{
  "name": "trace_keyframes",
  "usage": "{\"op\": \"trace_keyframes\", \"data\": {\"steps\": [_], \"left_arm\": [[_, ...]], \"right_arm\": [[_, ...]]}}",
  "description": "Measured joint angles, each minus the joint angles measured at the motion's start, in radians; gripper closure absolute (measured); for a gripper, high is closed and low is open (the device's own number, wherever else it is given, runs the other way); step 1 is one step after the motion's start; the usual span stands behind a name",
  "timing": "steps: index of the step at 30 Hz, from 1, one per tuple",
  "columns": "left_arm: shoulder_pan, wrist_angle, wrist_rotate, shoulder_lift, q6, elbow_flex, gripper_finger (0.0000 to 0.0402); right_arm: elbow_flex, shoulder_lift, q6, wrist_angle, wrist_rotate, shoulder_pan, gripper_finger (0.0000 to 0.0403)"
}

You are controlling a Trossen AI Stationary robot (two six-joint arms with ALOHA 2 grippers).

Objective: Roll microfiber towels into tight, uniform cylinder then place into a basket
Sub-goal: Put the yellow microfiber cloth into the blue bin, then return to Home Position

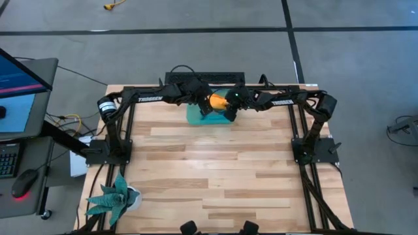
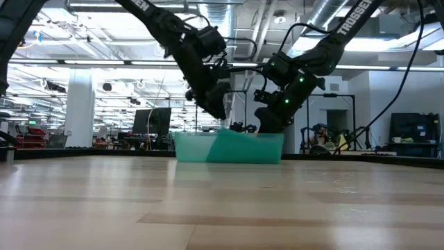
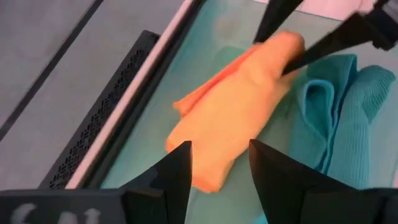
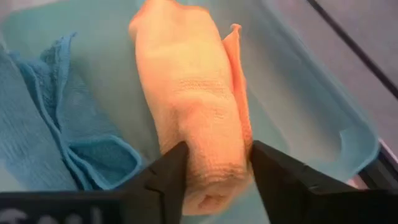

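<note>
High view is showing both arms meeting over the basket (image 1: 194, 118) at the table's far edge. Inside it, the orange towel (image 4: 193, 112) is lying rolled beside the teal towel (image 4: 59, 124). Left gripper (image 3: 219, 163) is raised above the orange roll and right gripper (image 4: 217, 163) is straddling an end of it, jaws parted, not clamping it.

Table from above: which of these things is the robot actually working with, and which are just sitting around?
Part of the job:
orange towel, rolled, in the basket
blue towel, beside it
basket
left gripper
right gripper

Just lying about:
potted plant
computer mouse
monitor
</note>
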Motion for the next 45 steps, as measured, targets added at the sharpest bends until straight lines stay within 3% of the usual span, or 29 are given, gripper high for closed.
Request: {"op": "trace_keyframes", "data": {"steps": [6,16,19,23,29,37,45], "left_arm": [[0.001,-0.042,-0.004,-0.106,0.0,-0.011,0.0251],[-0.05,-0.185,-0.005,-0.313,-0.042,-0.014,0.0251],[-0.102,-0.162,-0.004,-0.401,-0.07,-0.075,0.0251],[-0.192,-0.029,-0.004,-0.554,-0.109,-0.245,0.0251],[-0.351,0.277,-0.003,-0.8,-0.188,-0.605,0.0251],[-0.589,0.663,-0.024,-1.032,-0.278,-1.038,0.0251],[-0.742,0.804,-0.13,-1.189,-0.279,-1.22,0.0251]], "right_arm": [[-0.001,-0.07,0.0,-0.09,0.0,0.0,0.0157],[0.0,-0.239,0.073,-0.175,-0.004,0.028,0.0154],[0.0,-0.285,0.086,-0.223,-0.005,0.072,0.0154],[-0.001,-0.352,0.103,-0.302,-0.005,0.166,0.0154],[-0.001,-0.454,0.114,-0.333,-0.004,0.364,0.0154],[-0.001,-0.571,0.064,-0.374,0.012,0.614,0.0154],[-0.001,-0.767,0.099,-0.509,0.307,0.722,0.0154]]}}
